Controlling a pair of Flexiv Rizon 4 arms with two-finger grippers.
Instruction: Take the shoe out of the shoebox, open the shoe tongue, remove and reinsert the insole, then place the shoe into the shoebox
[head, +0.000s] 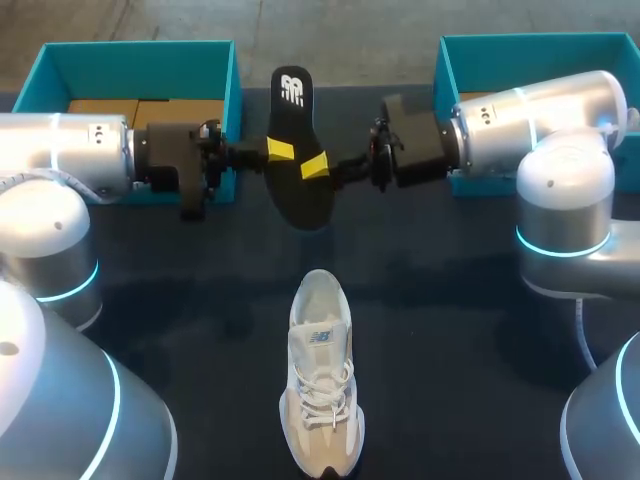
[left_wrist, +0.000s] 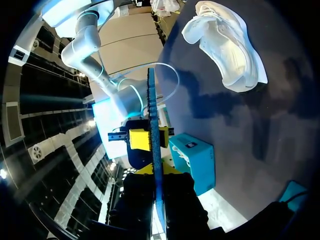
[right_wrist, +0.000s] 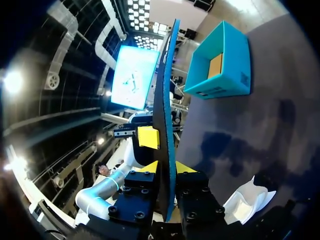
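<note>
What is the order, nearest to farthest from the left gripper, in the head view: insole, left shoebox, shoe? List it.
1. insole: held in the left gripper itself.
2. left shoebox: just beside it, back left.
3. shoe: front middle, farthest.

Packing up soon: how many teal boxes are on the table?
2: the left box at the far left, the right box at the far right; both partly hidden, no third shows.

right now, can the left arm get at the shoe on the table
Probably not yet: the left gripper is shut on the insole, held in the air together with the right gripper. The shoe lies uncovered nearby, likely reachable once it lets go.
</note>
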